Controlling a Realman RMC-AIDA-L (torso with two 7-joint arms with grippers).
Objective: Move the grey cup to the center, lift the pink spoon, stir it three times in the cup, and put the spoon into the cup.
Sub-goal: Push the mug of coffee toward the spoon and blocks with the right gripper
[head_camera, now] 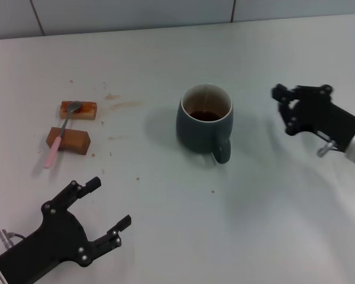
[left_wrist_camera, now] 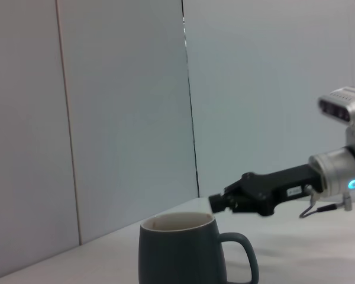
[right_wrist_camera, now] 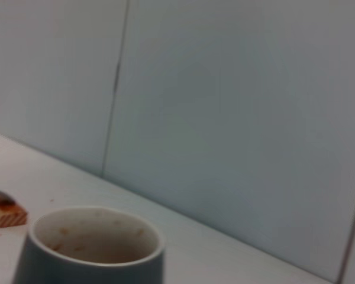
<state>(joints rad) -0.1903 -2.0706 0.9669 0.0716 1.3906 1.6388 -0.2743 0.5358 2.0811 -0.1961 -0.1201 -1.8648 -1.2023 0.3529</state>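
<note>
The squat dark grey-teal ceramic cup (head_camera: 205, 121), holding brown liquid, stood near the middle of the white tabletop (head_camera: 165, 225), handle toward the robot. The slender pink-handled spoon (head_camera: 62, 134) lay across two small brown wooden blocks (head_camera: 68, 139), left of the cup and well apart from it. The left tool (head_camera: 109, 207) hovered near the front edge, fingers spread and empty. The right tool (head_camera: 282, 103) hung right of the cup, closed, grasping nothing.
</note>
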